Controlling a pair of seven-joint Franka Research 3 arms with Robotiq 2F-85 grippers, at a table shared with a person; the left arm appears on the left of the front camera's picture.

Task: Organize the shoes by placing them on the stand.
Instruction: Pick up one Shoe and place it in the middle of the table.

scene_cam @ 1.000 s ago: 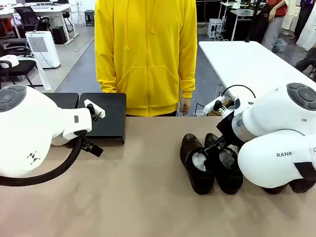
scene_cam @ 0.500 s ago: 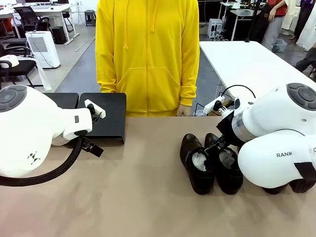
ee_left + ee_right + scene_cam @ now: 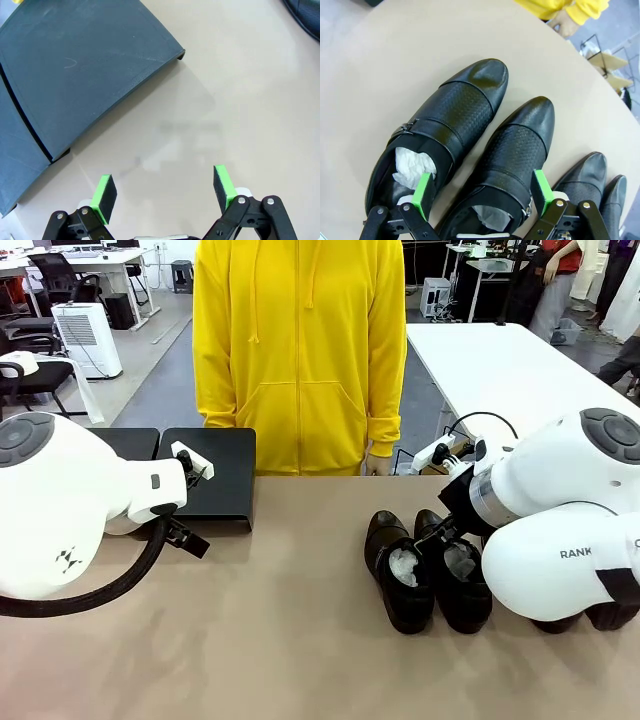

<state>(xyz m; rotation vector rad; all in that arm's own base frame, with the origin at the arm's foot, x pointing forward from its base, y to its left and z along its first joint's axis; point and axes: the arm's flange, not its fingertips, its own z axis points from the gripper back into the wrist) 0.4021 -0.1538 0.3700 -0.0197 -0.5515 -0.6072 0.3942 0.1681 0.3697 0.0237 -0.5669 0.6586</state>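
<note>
Your left gripper (image 3: 164, 190) hangs with its jaws wide apart over bare table (image 3: 250, 100), just beside the black stand (image 3: 85, 65) at the table's far left. Your right gripper (image 3: 481, 192) is also spread wide and grips nothing. It hovers above the heel ends of two black shoes (image 3: 470, 115), which lie side by side right of centre and well apart from the stand. On your right arm (image 3: 560, 570) you can read "RANK".

Wide stretch of bare desk (image 3: 290, 640) between the stand (image 3: 215, 480) and the shoes (image 3: 400, 575), open for passing. Flat stand top reachable from above. Shoes close side by side, not quite touching, with little room for a finger between. Person (image 3: 300, 350) close behind the far edge of the desk.
</note>
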